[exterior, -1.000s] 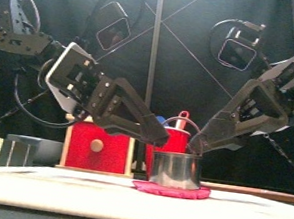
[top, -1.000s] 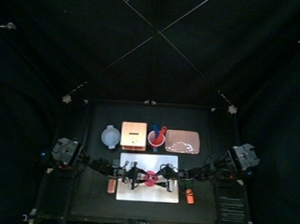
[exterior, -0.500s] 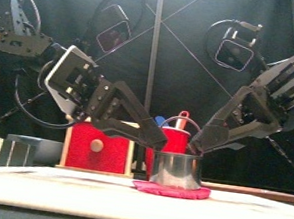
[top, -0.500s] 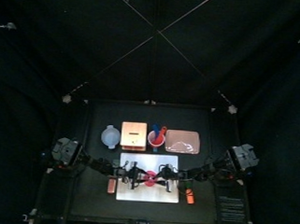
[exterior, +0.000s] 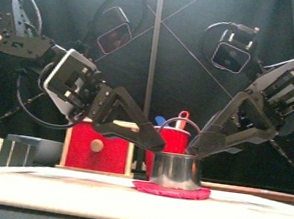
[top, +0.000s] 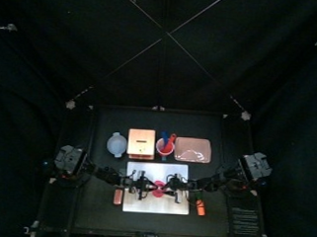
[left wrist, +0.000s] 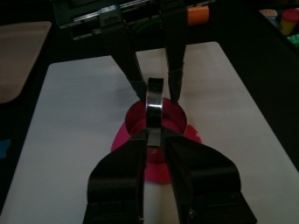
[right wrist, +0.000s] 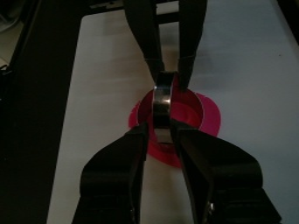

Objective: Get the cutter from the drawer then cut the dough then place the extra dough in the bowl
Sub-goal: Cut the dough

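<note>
Black tabletop [top: 216,128] inside the booth, black back curtain [top: 161,51] behind; white cutting board [top: 158,204] at front centre w/ pink dough [exterior: 171,191] flat on it; metal cutter [exterior: 175,169] stands upright on the dough, approx. mid-board; the left gripper [left wrist: 153,140] and right gripper [right wrist: 165,131] meet over it from opp. sides, each w/ jaws nearly closed, pinching the cutter at its top; behind the board, in a row L to R: blue-grey bowl [top: 117,142], wooden box [top: 142,140], red cup [top: 165,145], pink tray [top: 196,150].
</note>
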You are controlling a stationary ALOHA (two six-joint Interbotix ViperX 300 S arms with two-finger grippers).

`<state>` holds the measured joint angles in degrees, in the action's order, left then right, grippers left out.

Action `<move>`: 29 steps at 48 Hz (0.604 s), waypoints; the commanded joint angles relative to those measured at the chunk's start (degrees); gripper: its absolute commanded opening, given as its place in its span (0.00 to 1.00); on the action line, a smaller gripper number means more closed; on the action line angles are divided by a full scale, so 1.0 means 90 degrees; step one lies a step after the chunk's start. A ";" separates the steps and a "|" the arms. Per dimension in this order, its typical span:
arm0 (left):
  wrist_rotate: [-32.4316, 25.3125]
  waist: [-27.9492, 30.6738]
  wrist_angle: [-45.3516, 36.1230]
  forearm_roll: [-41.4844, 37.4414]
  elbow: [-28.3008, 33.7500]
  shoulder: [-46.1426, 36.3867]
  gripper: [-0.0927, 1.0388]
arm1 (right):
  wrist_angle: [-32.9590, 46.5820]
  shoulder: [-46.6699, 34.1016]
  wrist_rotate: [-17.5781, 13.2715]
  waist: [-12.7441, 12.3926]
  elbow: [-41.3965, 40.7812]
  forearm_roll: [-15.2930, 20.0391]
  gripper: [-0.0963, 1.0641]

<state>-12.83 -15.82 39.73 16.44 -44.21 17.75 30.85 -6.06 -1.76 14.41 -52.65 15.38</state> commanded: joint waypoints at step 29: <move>0.0029 -0.0225 -0.0518 -0.0020 0.0078 0.0078 0.45 | -0.0605 0.0000 -0.0049 -0.0205 0.0059 -0.0117 0.53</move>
<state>-12.66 -16.26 36.12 16.52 -43.77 18.02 26.28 -6.06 -1.32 13.01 -52.47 13.89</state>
